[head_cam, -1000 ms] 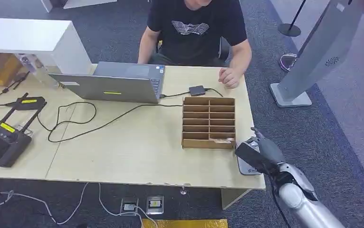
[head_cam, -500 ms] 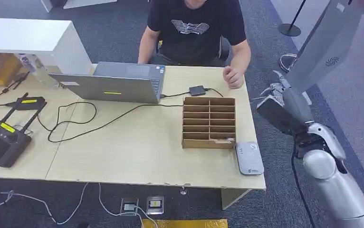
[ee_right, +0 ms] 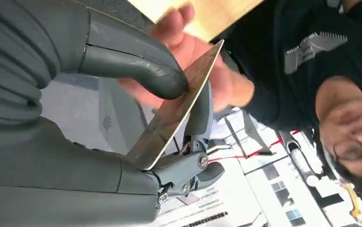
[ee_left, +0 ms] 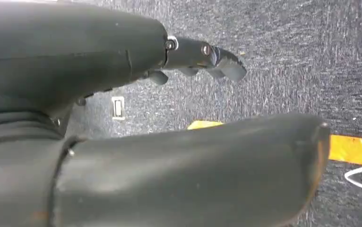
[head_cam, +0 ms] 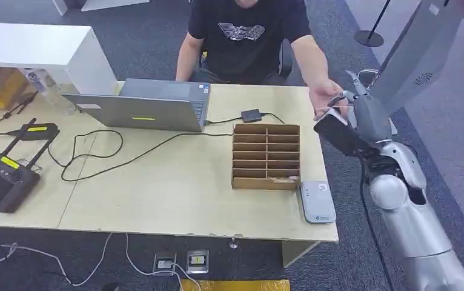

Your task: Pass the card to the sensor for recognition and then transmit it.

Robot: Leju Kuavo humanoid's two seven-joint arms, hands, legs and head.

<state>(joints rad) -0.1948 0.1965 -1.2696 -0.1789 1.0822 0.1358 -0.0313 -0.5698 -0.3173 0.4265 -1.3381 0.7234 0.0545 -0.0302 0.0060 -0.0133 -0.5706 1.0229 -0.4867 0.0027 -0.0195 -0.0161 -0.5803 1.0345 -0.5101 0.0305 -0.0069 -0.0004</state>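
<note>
At the right of the head view, the right hand [head_cam: 355, 112] pinches the card [ee_right: 176, 109] between thumb and fingers, holding it out beside the person's hand [head_cam: 325, 97] above the table's [head_cam: 175, 194] far right corner. The card reader [head_cam: 318, 202] lies lower, at the near edge. The left hand [ee_left: 202, 56] holds nothing, fingers loosely apart. Risk: the thin card may slip or fall if the pinch loosens before the person grips it.
</note>
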